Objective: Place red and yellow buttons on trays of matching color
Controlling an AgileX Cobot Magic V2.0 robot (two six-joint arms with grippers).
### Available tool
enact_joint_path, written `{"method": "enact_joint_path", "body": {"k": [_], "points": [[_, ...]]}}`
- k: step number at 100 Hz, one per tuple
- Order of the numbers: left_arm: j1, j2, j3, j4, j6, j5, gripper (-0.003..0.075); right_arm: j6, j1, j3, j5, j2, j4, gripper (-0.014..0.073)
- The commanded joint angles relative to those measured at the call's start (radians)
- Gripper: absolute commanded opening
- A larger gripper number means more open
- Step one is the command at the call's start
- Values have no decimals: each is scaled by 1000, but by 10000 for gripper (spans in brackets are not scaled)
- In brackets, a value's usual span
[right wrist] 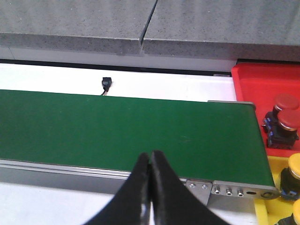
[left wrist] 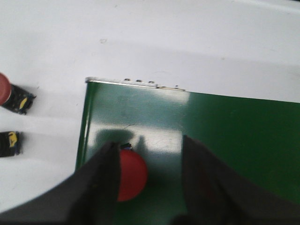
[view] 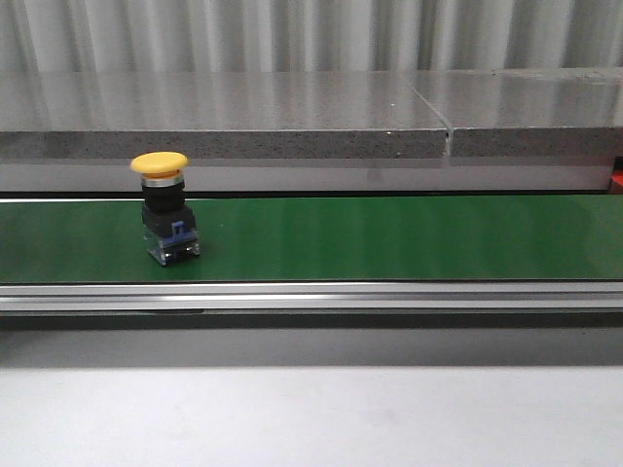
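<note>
Left gripper (left wrist: 150,187) wide, straddling red button (left wrist: 130,176) | right gripper (right wrist: 150,187) closed

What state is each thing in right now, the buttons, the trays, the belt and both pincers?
yellow button: upright on the green belt, untouched
red button: between the left pincer fingers, over the belt end
left pincer: open around it
right pincer: shut, empty
red tray: holds two red buttons
yellow tray: holds yellow buttons

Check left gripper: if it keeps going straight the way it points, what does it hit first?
Likely the red button, which sits between the open fingers of the left gripper on the green belt. Depth is unclear, but nothing else shows in that line.
</note>
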Motion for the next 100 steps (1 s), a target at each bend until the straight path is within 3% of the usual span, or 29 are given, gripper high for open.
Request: {"method": "enact_joint_path", "body": {"k": [1,3,18,35,51,100], "points": [[-48,-74,-27,-21,19,-48,17,-6,0,-26,-69,7,-6,-106],[-61,-83,-26,-19,19,-48,-21,-6,0,-26,-69,7,-6,-106],[-167,-128,-24,29,12,-55,-21,-6,0,-26,-69,7,-6,-106],[-320,-187,3,225,-136,-77,-21,-6,0,-26,-69,7,-6,-106],[-416,-273,85,220,-149,-158,-21,-6,0,-26,-69,7,-6,-106],[-434,-736,547,110,-149,-288,-21,-6,16,-28,-59,14,-6,-106]]}}
